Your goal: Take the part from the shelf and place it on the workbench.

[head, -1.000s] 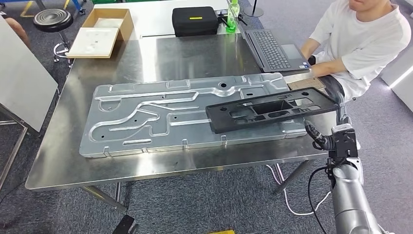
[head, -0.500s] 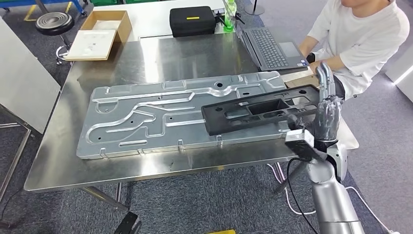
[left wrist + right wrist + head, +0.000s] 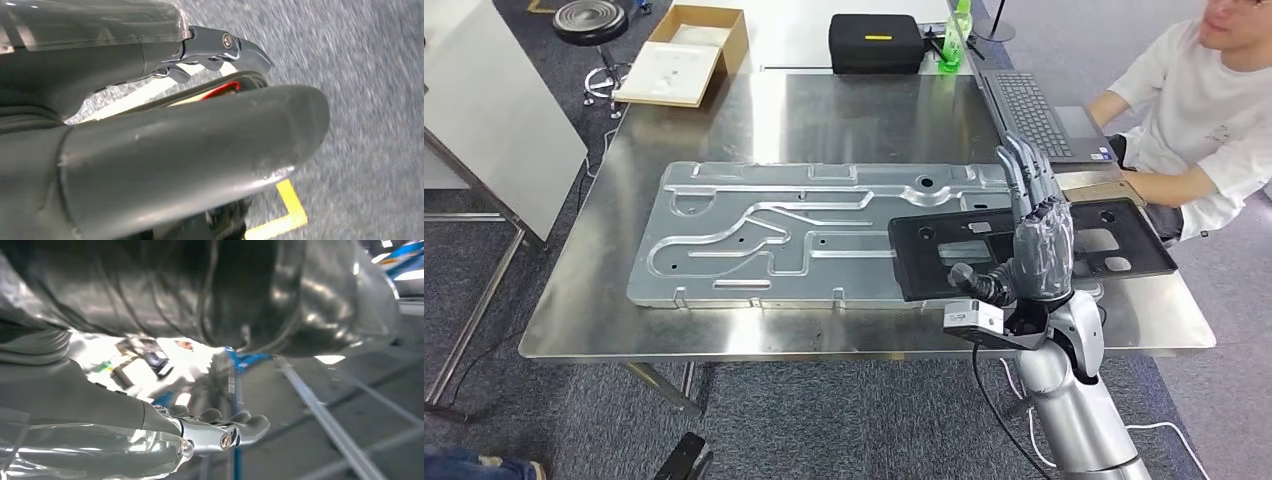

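Black plastic part (image 3: 944, 250): lower right of frame, lying across the stamped aluminium panel (image 3: 764, 235) on the steel workbench (image 3: 584, 310). Right hand (image 3: 1039, 235): risen since a second ago, fingers straight, holding nothing, in front of part. Placement apparently complete. Left hand (image 3: 150, 165): open.

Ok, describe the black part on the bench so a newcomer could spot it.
Start at the steel workbench. A large silver stamped panel lies across it; the black part rests on that panel's right end. It is the flat, dark frame with cutouts.
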Robot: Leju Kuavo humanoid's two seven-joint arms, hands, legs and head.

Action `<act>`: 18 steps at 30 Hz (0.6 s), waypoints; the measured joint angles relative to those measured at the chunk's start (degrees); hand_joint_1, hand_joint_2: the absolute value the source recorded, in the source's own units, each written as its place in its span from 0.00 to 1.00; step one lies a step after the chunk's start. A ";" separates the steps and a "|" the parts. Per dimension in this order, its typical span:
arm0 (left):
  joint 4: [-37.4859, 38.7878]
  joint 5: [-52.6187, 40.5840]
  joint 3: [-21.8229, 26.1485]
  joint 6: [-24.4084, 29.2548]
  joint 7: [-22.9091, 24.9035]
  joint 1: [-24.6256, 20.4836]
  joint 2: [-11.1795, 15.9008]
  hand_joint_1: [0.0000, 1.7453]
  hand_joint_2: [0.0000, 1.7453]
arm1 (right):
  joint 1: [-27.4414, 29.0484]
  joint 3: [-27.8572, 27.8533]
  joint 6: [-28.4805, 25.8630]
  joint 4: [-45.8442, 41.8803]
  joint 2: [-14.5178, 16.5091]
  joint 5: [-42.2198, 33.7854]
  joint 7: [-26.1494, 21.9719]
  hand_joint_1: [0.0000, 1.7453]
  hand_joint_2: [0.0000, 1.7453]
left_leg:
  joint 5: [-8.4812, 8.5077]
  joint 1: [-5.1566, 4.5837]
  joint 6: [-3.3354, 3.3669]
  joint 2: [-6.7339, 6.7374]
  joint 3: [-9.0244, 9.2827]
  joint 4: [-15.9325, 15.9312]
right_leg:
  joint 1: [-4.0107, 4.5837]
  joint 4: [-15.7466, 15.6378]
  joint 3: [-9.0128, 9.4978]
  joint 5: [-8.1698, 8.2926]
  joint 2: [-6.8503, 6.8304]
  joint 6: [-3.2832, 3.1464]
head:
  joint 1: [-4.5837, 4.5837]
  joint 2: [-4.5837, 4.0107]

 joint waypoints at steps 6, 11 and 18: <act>0.00 0.03 0.00 -0.13 0.06 0.06 -0.03 0.00 0.00 | 0.86 1.02 -0.90 -0.13 -0.80 1.18 0.95 0.00 0.00 | -0.10 -0.04 0.09 -3.76 0.06 0.23 | -0.44 3.26 -2.71 1.91 1.89 0.12 | -0.01 0.00; 0.01 0.07 0.00 -0.15 0.06 0.01 -0.15 0.00 0.00 | 0.91 1.27 -1.37 -0.32 -1.13 1.68 1.05 0.00 0.00 | 0.01 0.13 -1.38 -6.46 -0.65 0.50 | -0.47 -5.51 1.14 4.75 4.22 -0.51 | -0.03 0.00; 0.00 0.07 0.00 -0.15 0.11 0.09 -0.17 0.00 0.00 | 1.19 1.72 -1.77 -0.43 -1.21 1.86 1.14 0.00 0.00 | -6.89 0.31 -2.55 -1.27 -7.58 15.04 | -0.14 -6.40 1.95 4.83 -0.16 -2.32 | -0.12 0.00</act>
